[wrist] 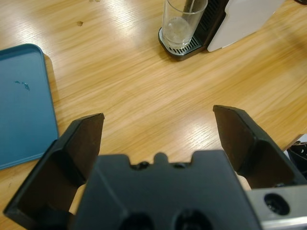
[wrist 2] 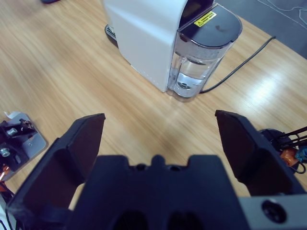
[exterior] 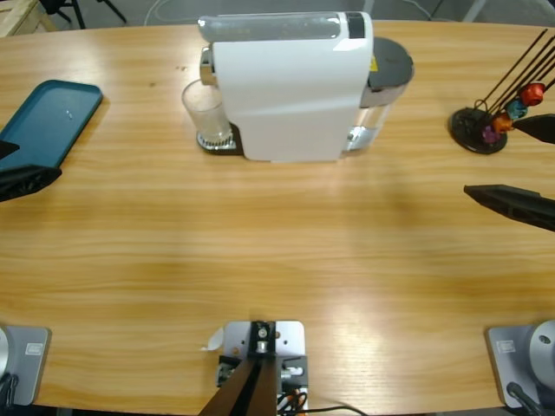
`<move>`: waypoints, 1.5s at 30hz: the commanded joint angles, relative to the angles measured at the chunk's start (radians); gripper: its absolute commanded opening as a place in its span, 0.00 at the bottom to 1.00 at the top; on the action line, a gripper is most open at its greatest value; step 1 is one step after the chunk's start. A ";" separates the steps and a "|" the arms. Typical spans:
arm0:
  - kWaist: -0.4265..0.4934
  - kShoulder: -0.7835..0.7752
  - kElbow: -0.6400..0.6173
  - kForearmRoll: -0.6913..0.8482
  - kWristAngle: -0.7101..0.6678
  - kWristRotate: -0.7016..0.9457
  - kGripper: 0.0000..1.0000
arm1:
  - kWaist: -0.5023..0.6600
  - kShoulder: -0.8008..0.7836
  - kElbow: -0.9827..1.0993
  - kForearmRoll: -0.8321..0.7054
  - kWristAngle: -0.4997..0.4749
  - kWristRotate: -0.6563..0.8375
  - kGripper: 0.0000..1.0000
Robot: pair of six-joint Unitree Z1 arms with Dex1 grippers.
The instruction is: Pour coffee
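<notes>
Empty glass [exterior: 206,113] staged under the coffee machine [exterior: 290,82] spout, ready to catch the brew.
Left gripper [wrist: 160,132] and right gripper [wrist 2: 160,132]: fingers apart, holding nothing.

Clear glass [exterior: 206,113] under white coffee machine [exterior: 290,87], teal tray [exterior: 48,121] left

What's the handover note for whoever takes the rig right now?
Left hand: open, empty, low over the table beside the blue tray.
Right hand: open, empty, off to the side near the capsule stand.
Glass stands upright on the drip grate of the coffee machine, under the spout. No coffee visible in it; it looks clear.
Water tank at the machine's back holds water.
Done: glass in place.
Left: get coffee into the glass, then grasp it and pour. Nothing grasped yet.
</notes>
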 commanded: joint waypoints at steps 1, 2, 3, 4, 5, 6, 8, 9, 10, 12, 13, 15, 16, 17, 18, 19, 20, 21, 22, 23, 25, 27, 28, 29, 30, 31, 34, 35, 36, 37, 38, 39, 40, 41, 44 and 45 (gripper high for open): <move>0.003 0.028 0.034 -0.014 -0.009 0.009 0.99 | 0.011 -0.013 0.042 -0.002 -0.013 -0.003 1.00; 0.003 0.028 0.033 -0.014 -0.009 0.009 0.99 | 0.011 -0.013 0.043 -0.002 -0.013 -0.002 1.00; 0.003 0.028 0.034 -0.015 -0.009 0.010 0.99 | 0.011 -0.020 0.043 -0.003 -0.019 0.002 1.00; 0.003 0.024 0.034 -0.015 -0.009 0.010 0.99 | 0.011 -0.026 0.044 -0.003 -0.030 0.006 1.00; 0.003 0.019 0.035 -0.015 -0.009 0.010 0.99 | 0.011 -0.025 0.046 -0.003 -0.037 0.010 1.00; 0.003 0.018 0.035 -0.016 -0.009 0.010 0.99 | 0.011 -0.020 0.048 -0.005 -0.037 0.012 1.00; 0.003 0.019 0.035 -0.016 -0.009 0.010 0.99 | 0.011 -0.008 0.053 -0.014 -0.036 0.018 1.00; 0.003 0.019 0.035 -0.016 -0.009 0.010 0.99 | 0.011 -0.005 0.055 -0.018 -0.036 0.020 1.00; 0.003 0.018 0.035 -0.016 -0.009 0.010 0.99 | 0.011 -0.001 0.057 -0.021 -0.036 0.021 1.00; 0.003 0.019 0.035 -0.016 -0.009 0.010 0.99 | 0.011 0.008 0.058 -0.025 -0.036 0.021 1.00; 0.003 0.020 0.035 -0.016 -0.009 0.010 0.99 | 0.011 0.011 0.058 -0.025 -0.036 0.021 1.00; 0.003 0.021 0.035 -0.016 -0.009 0.009 0.99 | 0.011 0.015 0.058 -0.025 -0.036 0.022 1.00; 0.003 0.021 0.035 -0.017 -0.009 0.010 0.99 | 0.011 0.016 0.060 -0.027 -0.037 0.025 1.00; 0.003 0.022 0.036 -0.021 -0.009 0.010 0.99 | 0.011 0.020 0.062 -0.031 -0.038 0.028 1.00; 0.003 0.022 0.037 -0.026 -0.011 0.010 1.00 | 0.011 0.027 0.063 -0.034 -0.043 0.030 1.00; 0.003 0.023 0.037 -0.033 -0.017 0.009 1.00 | 0.011 0.035 0.064 -0.038 -0.049 0.033 1.00; 0.003 0.028 0.035 -0.042 -0.034 0.008 1.00 | 0.011 0.044 0.067 -0.047 -0.058 0.036 1.00; 0.003 0.037 0.032 -0.050 -0.044 0.008 1.00 | 0.011 0.052 0.073 -0.058 -0.063 0.037 1.00; 0.003 0.049 0.027 -0.056 -0.049 0.009 1.00 | 0.011 0.062 0.077 -0.069 -0.067 0.038 1.00; 0.003 0.060 0.023 -0.067 -0.050 0.009 1.00 | 0.011 0.071 0.081 -0.083 -0.072 0.039 1.00; 0.003 0.063 0.025 -0.141 -0.064 0.032 1.00 | 0.011 0.086 0.084 -0.103 -0.096 0.040 1.00; 0.003 0.085 0.042 -0.246 -0.076 0.070 1.00 | 0.011 0.108 0.081 -0.111 -0.123 0.040 1.00; 0.003 0.118 0.044 -0.296 -0.086 0.094 1.00 | 0.011 0.125 0.080 -0.112 -0.130 0.040 1.00; 0.003 0.152 0.046 -0.335 -0.096 0.117 1.00 | 0.011 0.137 0.078 -0.114 -0.132 0.039 1.00; 0.003 0.192 0.047 -0.372 -0.109 0.138 1.00 | 0.011 0.147 0.078 -0.115 -0.132 0.040 1.00; 0.003 0.241 0.048 -0.407 -0.123 0.151 1.00 | 0.011 0.151 0.078 -0.115 -0.132 0.040 1.00; 0.004 0.406 0.048 -0.505 -0.172 0.171 1.00 | 0.011 0.149 0.082 -0.115 -0.135 0.040 1.00; 0.003 0.451 0.047 -0.532 -0.190 0.178 1.00 | 0.011 0.150 0.083 -0.115 -0.136 0.040 1.00; 0.003 0.491 0.048 -0.555 -0.203 0.188 1.00 | 0.011 0.151 0.083 -0.115 -0.136 0.039 1.00; 0.003 0.537 0.049 -0.583 -0.216 0.198 1.00 | 0.011 0.152 0.084 -0.115 -0.135 0.040 1.00; 0.003 0.569 0.049 -0.605 -0.224 0.205 1.00 | 0.011 0.155 0.083 -0.115 -0.135 0.040 1.00; 0.003 0.598 0.049 -0.624 -0.230 0.215 1.00 | 0.011 0.158 0.083 -0.115 -0.135 0.040 1.00; 0.003 0.621 0.049 -0.643 -0.231 0.224 1.00 | 0.011 0.160 0.083 -0.115 -0.135 0.040 1.00; 0.003 0.642 0.049 -0.667 -0.231 0.234 1.00 | 0.011 0.162 0.082 -0.115 -0.135 0.040 1.00; 0.003 0.717 0.048 -0.763 -0.231 0.254 1.00 | 0.011 0.165 0.083 -0.115 -0.135 0.039 1.00; 0.003 0.741 0.047 -0.795 -0.231 0.257 1.00 | 0.011 0.165 0.082 -0.115 -0.135 0.040 1.00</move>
